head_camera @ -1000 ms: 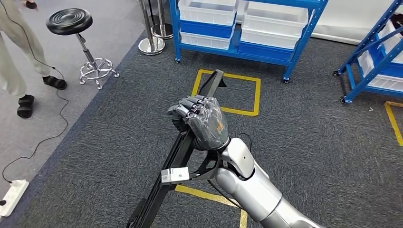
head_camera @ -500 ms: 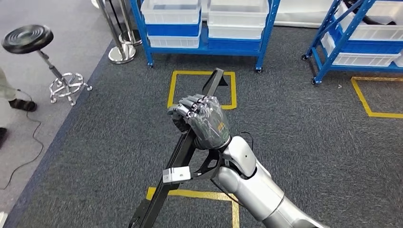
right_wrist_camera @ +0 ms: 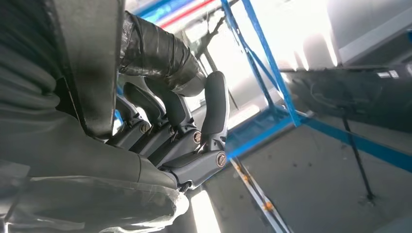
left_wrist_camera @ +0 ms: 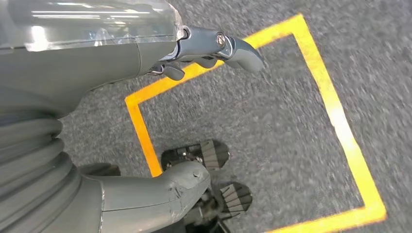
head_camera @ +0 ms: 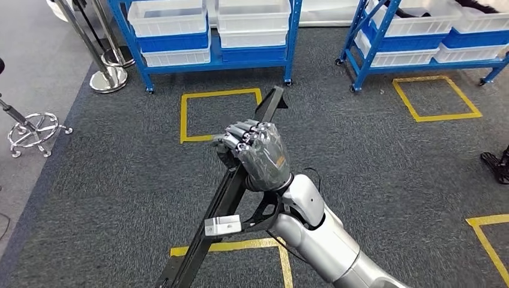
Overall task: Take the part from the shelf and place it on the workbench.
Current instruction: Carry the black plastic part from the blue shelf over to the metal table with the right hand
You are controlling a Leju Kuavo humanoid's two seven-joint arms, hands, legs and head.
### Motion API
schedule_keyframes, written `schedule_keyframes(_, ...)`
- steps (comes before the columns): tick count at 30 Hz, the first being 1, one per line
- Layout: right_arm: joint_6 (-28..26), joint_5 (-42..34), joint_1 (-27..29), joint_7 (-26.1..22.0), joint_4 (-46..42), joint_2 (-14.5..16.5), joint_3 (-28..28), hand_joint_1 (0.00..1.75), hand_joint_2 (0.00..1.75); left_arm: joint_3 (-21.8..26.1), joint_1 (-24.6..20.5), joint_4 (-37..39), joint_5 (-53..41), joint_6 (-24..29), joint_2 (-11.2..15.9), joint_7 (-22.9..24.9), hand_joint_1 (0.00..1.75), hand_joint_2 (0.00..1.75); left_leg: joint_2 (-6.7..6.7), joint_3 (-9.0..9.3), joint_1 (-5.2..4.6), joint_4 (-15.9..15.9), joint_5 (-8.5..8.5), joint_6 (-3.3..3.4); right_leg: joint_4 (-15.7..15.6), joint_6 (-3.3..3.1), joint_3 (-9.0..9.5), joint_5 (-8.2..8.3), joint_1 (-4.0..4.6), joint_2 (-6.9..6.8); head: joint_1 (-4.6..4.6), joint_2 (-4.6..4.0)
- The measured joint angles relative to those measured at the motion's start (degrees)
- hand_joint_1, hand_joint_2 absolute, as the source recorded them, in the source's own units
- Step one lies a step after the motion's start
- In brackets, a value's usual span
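The part [head_camera: 268,111] is a long black metal bar. It runs slantwise from the bottom edge of the head view up toward a yellow floor square [head_camera: 219,114]. My right hand [head_camera: 256,153] grips it nearer its upper end, fingers wrapped round it, above the carpet. In the right wrist view the dark fingers [right_wrist_camera: 180,110] curl round the black bar [right_wrist_camera: 90,58]. My left hand [left_wrist_camera: 97,63] hangs over the floor with its thumb [left_wrist_camera: 163,188] and fingers [left_wrist_camera: 232,47] apart and nothing between them.
Two blue wheeled shelves with white bins stand ahead, one at centre [head_camera: 210,30] and one at right [head_camera: 414,30]. Another yellow square [head_camera: 436,99] lies before the right shelf. A stool base [head_camera: 33,132] and a stanchion [head_camera: 108,78] stand at left. Something black [head_camera: 497,165] shows at right.
The camera has turned right: shelves and floor marks slid left in the picture, and the stool top and the person at left left the frame. My right hand keeps gripping the part.
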Motion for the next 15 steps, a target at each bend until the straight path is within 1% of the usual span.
schedule_keyframes(1,-0.16,0.25,0.26,-0.01,-0.38,-0.09,0.07,1.75,1.75,0.15,0.29,0.00,0.16,-0.64,0.10,0.09,0.00,1.75,0.88,0.08,-0.22,-0.15,0.06,0.19,3.07,0.02,-1.45,-1.80,0.09,-2.05,0.05,0.00)
schedule_keyframes(2,-0.27,0.39,0.60,-0.02,-0.69,-0.17,0.14,1.75,1.75,0.33,0.66,0.00,0.28,-1.19,0.22,0.08,0.00,1.75,1.78,0.05,-0.38,-0.15,0.03,0.32,6.63,0.07,-3.15,-3.61,0.06,-3.21,0.10,0.00)
schedule_keyframes(3,-0.35,0.45,1.05,-0.02,-0.93,-0.27,0.19,1.75,1.75,0.47,1.05,0.00,0.39,-1.63,0.35,0.05,0.00,1.75,2.71,0.00,-0.49,-0.09,-0.04,0.39,9.64,0.15,-4.54,-4.80,-0.01,-3.81,0.11,0.00)
schedule_keyframes(4,-0.42,0.51,1.54,-0.02,-1.15,-0.42,0.21,1.75,1.75,0.58,1.37,0.00,0.45,-2.07,0.47,0.02,0.00,1.75,3.64,-0.05,-0.55,0.00,-0.14,0.42,11.11,0.22,-5.14,-5.02,-0.06,-4.16,0.10,0.00)
schedule_keyframes(5,-0.48,0.58,1.94,-0.02,-1.39,-0.58,0.22,1.75,1.75,0.69,1.60,0.00,0.60,-2.46,0.55,-0.01,0.00,1.75,4.50,-0.10,-0.56,0.13,-0.25,0.38,10.51,0.26,-4.63,-4.23,-0.09,-4.47,0.11,0.00)
schedule_keyframes(6,-0.52,0.68,2.21,-0.01,-1.70,-0.72,0.22,1.75,1.75,0.83,1.72,0.01,0.84,-2.76,0.60,-0.01,0.00,1.75,5.26,-0.13,-0.56,0.34,-0.42,0.28,7.87,0.23,-3.02,-2.70,-0.09,-5.01,0.11,0.00)
schedule_keyframes(7,-0.56,0.76,2.35,-0.01,-2.12,-0.84,0.23,1.75,1.75,1.02,1.77,0.01,1.16,-2.97,0.64,0.02,0.00,1.75,5.99,-0.16,-0.57,0.66,-0.65,0.11,3.95,0.12,-0.79,-1.22,-0.02,-6.21,0.11,0.00)
schedule_keyframes(8,-0.60,0.85,2.43,-0.01,-2.57,-0.92,0.24,1.75,1.75,1.28,1.79,0.01,1.55,-3.15,0.72,0.04,0.00,1.75,6.62,-0.18,-0.71,1.03,-0.96,-0.16,0.58,-0.15,1.14,-0.19,0.16,-7.54,0.10,0.00)
schedule_keyframes(9,-0.61,0.96,2.46,0.01,-3.00,-0.99,0.25,1.75,1.75,1.55,1.83,0.01,1.88,-3.45,0.80,0.02,0.00,1.75,7.20,-0.19,-0.85,1.34,-1.23,-0.46,-1.73,-0.48,2.43,0.34,0.35,-8.48,0.09,0.00)
schedule_keyframes(10,-0.61,1.06,2.50,0.03,-3.38,-1.08,0.25,1.75,1.75,1.79,1.86,0.01,2.09,-3.87,0.92,-0.05,0.00,1.75,7.75,-0.15,-0.98,1.56,-1.45,-0.79,-2.79,-0.81,2.94,0.36,0.54,-8.95,0.09,0.00)
schedule_keyframes(11,-0.61,1.17,2.57,0.05,-3.65,-1.19,0.26,1.75,1.75,1.97,1.86,0.01,2.15,-4.36,1.01,-0.16,0.00,1.75,8.28,-0.06,-1.08,1.62,-1.57,-1.11,-2.74,-1.15,2.85,0.36,0.71,-8.54,0.08,0.00)
schedule_keyframes(12,-0.61,1.26,2.65,0.08,-3.90,-1.34,0.26,1.75,1.75,2.07,1.84,0.00,2.08,-4.85,1.07,-0.30,0.00,1.75,8.84,0.10,-1.05,1.59,-1.64,-1.40,-2.80,-1.47,2.79,0.47,0.69,-7.71,0.08,0.00)
schedule_keyframes(13,-0.62,1.32,2.75,0.08,-4.14,-1.49,0.26,1.75,1.75,2.11,1.74,0.00,1.91,-5.25,1.10,-0.46,0.00,1.75,8.60,0.17,-0.92,1.77,-1.93,-1.75,-2.98,-1.79,2.79,0.63,0.58,-7.03,0.08,0.00)
schedule_keyframes(14,-0.64,1.34,2.82,0.08,-4.36,-1.61,0.26,1.75,1.75,2.12,1.64,0.00,1.69,-5.57,1.11,-0.70,0.00,1.75,7.51,-0.08,-0.76,2.62,-2.77,-2.07,-3.17,-2.13,2.80,0.84,0.41,-6.34,0.07,0.00)
schedule_keyframes(15,-0.64,1.34,2.87,0.09,-4.55,-1.68,0.26,1.75,1.75,2.12,1.56,0.00,1.44,-5.77,1.13,-1.01,0.00,1.75,5.88,-0.83,-0.61,4.59,-4.23,-2.37,-3.34,-2.44,2.80,1.06,0.20,-5.66,0.06,0.00)
